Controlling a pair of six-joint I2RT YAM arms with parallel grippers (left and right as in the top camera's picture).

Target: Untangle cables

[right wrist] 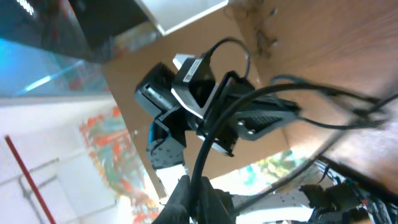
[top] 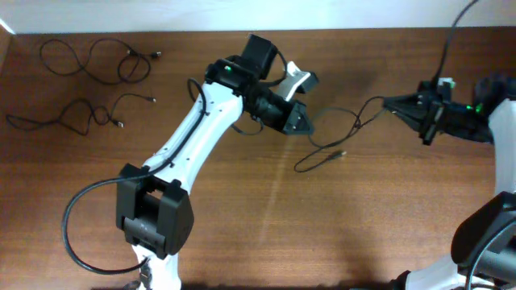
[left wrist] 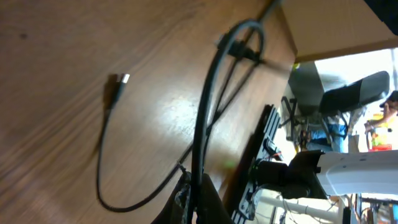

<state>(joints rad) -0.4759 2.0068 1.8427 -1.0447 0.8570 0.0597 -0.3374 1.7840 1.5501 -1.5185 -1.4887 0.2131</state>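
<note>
Between the two arms, right of the middle of the wooden table (top: 266, 225), the tangled cables (top: 357, 123) hang as a few thin black strands running from one gripper to the other. The left gripper (top: 302, 121) has its fingers pressed together on the strands at their left end. The right gripper (top: 397, 105) has its fingers pressed together on them at the right end, well apart from the left one. One strand sags below this line and curls back onto the wood, ending in a small plug end (top: 340, 153) that lies flat on the table.

From the left wrist, the strands (left wrist: 205, 106) rise out of the closed fingertips (left wrist: 186, 202) at the bottom edge and arc up across the wood, and the plug end (left wrist: 118, 84) rests on the table to the left. From the right wrist, the strands (right wrist: 208, 143) climb from the pinched fingertips (right wrist: 193, 199) toward the left gripper (right wrist: 249, 124), which faces the camera.

At the far left of the table, two more cables lie apart from the tangle: an upper loose cable (top: 143, 55) in wavy loops, and a lower loose cable (top: 139, 97) just below it. These two do not touch each other.
</note>
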